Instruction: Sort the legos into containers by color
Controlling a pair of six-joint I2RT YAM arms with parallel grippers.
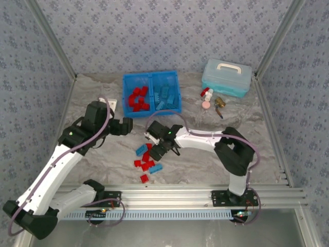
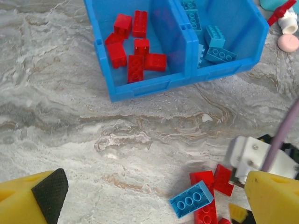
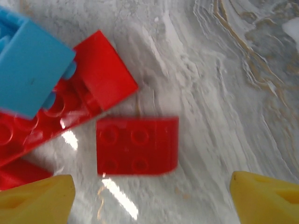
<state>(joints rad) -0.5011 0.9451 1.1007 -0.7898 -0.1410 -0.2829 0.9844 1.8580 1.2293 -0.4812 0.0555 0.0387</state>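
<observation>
Mostly grey marbled tabletop (image 1: 205,167), legos (image 1: 145,164) scattered; patterned walls (image 1: 164,31).

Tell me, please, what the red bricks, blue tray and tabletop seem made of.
The small red studded bricks look like hard moulded plastic: crisp studs, even colour, slight sheen. The bright blue two-compartment tray seems to be smooth, thin-walled plastic. The grey veined tabletop looks like marble, perhaps only a printed glossy sheet.
</observation>
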